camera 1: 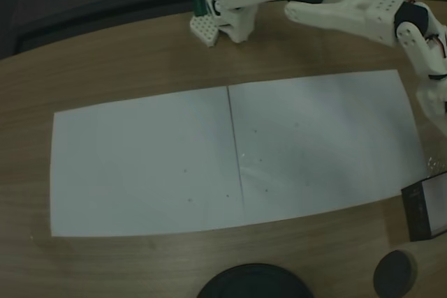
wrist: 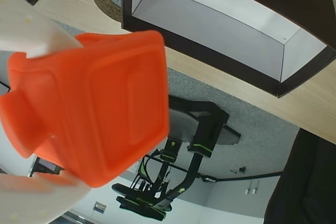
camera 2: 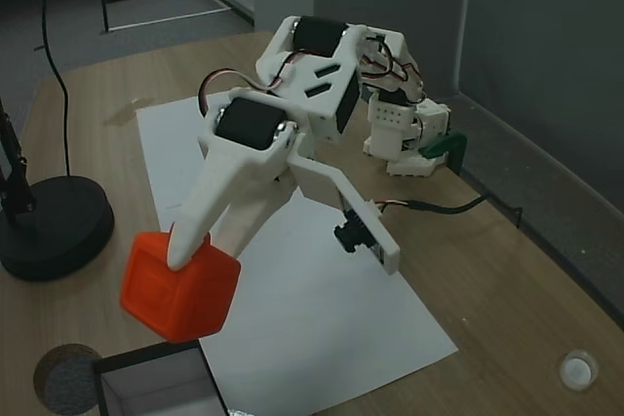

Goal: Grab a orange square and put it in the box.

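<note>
Orange square point(camera 2: 179, 286) is gripped in the jaws of the gripper point(camera 2: 180, 255), lifted clear of the tabletop point(camera 2: 507, 289). It is seen just beside the box point(camera 2: 161, 384), above its near edge in a fixed view. Box interior point(wrist: 220, 22) is visible behind the block in the wrist view.

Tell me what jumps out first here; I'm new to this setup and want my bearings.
The orange square grabs the eye: the white gripper holds it in its jaws above the table, close to the box at the bottom edge of a fixed view. In the wrist view the block looms large beside the box's pale inside. White paper covers the table's middle.
</note>
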Available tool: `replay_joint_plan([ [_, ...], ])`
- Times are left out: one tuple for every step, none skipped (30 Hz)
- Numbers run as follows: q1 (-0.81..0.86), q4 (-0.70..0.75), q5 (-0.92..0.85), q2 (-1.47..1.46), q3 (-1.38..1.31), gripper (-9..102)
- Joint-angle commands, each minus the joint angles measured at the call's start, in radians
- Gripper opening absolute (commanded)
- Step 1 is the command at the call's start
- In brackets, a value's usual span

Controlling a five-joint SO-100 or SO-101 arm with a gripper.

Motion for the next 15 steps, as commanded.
replay_joint_plan([
  [-0.006,-0.057,-0.003,0.020,-0.078,6],
  [-0.006,-0.064,-0.003,0.017,-0.078,6],
  [-0.006,-0.071,-0.003,0.014,-0.078,6],
  [-0.008,-0.081,-0.003,0.012,-0.072,6],
  [-0.008,-0.092,-0.002,0.012,-0.067,6],
  [-0.009,-0.107,0.000,0.011,-0.067,6],
  [-0.009,-0.127,0.005,0.006,-0.066,6],
  [-0.012,-0.147,0.005,0.000,-0.066,6],
  [-0.017,-0.166,0.006,-0.008,-0.072,6],
  [-0.021,-0.186,0.002,-0.015,-0.072,6],
  [-0.023,-0.202,0.002,-0.023,-0.072,6],
  [-0.025,-0.212,0.005,-0.028,-0.072,6],
  [-0.025,-0.221,0.005,-0.034,-0.072,6],
  [-0.025,-0.221,0.006,-0.040,-0.072,6],
  [-0.026,-0.222,0.006,-0.046,-0.075,6],
])
